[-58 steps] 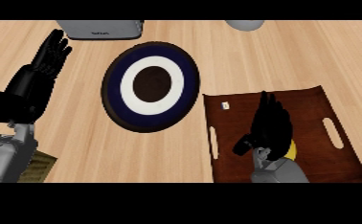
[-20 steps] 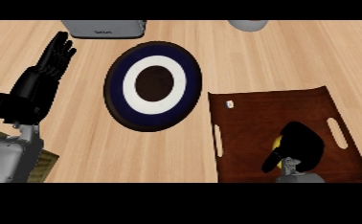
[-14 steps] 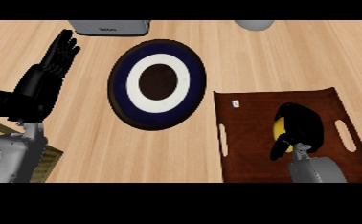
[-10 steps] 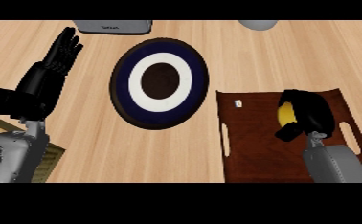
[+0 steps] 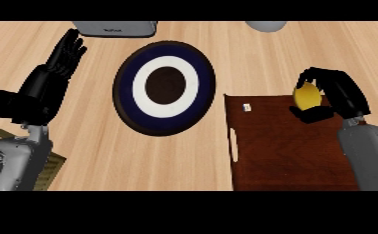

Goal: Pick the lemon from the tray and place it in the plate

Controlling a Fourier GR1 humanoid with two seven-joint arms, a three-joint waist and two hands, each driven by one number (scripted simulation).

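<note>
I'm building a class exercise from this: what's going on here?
The robot's right hand has its fingers curled round the lemon at the far edge of the tray. The lemon is not yet in the plate, which lies to the tray's left. The left hand rests open at the view's left edge.

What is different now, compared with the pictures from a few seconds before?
The right hand, curled round the lemon, has carried it from the near part of the tray to its far edge. The left hand stayed open at the left; the plate stayed empty.
</note>
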